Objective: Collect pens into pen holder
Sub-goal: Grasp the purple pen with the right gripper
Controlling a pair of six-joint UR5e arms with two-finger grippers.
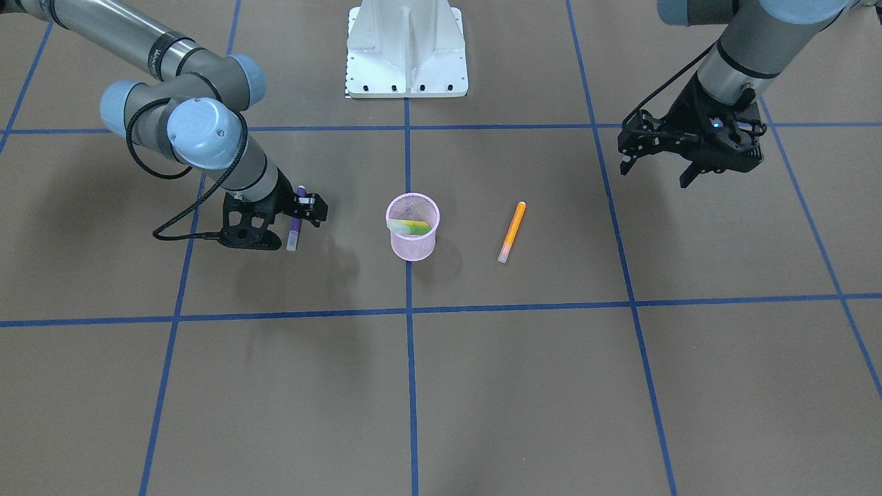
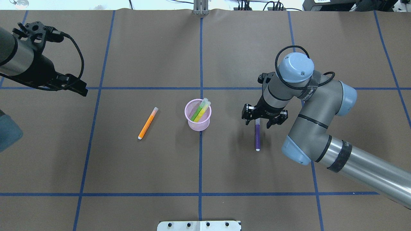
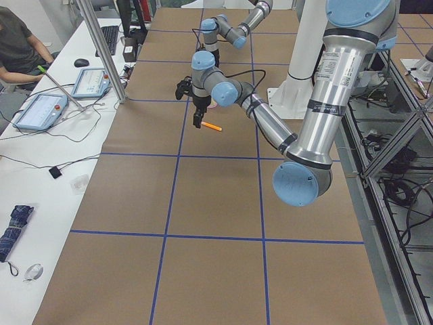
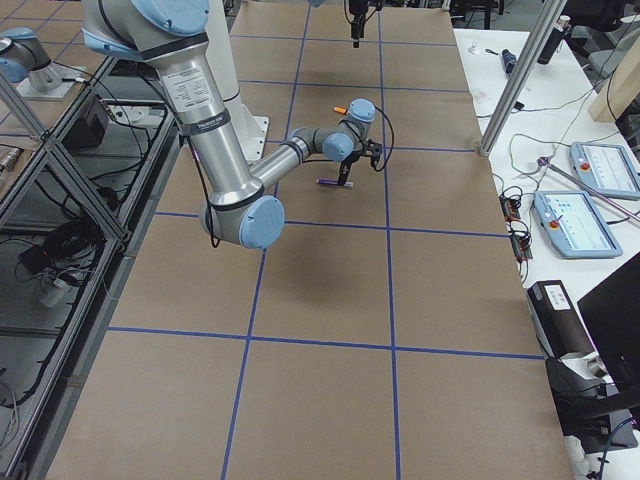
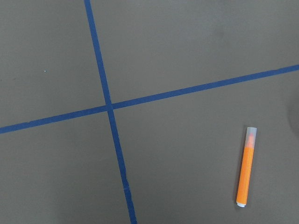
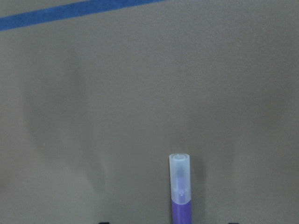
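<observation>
The pink mesh pen holder [image 2: 199, 125] [image 1: 413, 246] stands at the table's middle with a green pen [image 2: 195, 114] and a yellow pen [image 2: 202, 111] leaning inside. A purple pen [image 2: 257, 136] [image 1: 295, 224] lies flat to its right in the overhead view. My right gripper [image 2: 260, 121] [image 1: 295, 219] is low and open, one finger on each side of that pen's pale cap end [image 6: 180, 179]. An orange pen [image 2: 148, 123] [image 1: 512, 231] [image 5: 246, 168] lies on the holder's other side. My left gripper [image 1: 654, 172] [image 2: 78, 88] hangs open and empty, well away from the orange pen.
Blue tape lines [image 2: 200, 160] divide the brown table into squares. The white robot base [image 1: 406, 52] sits at the robot's edge. In the side views, desks with control tablets [image 4: 580, 220] and a seated person [image 3: 17, 47] line the far side.
</observation>
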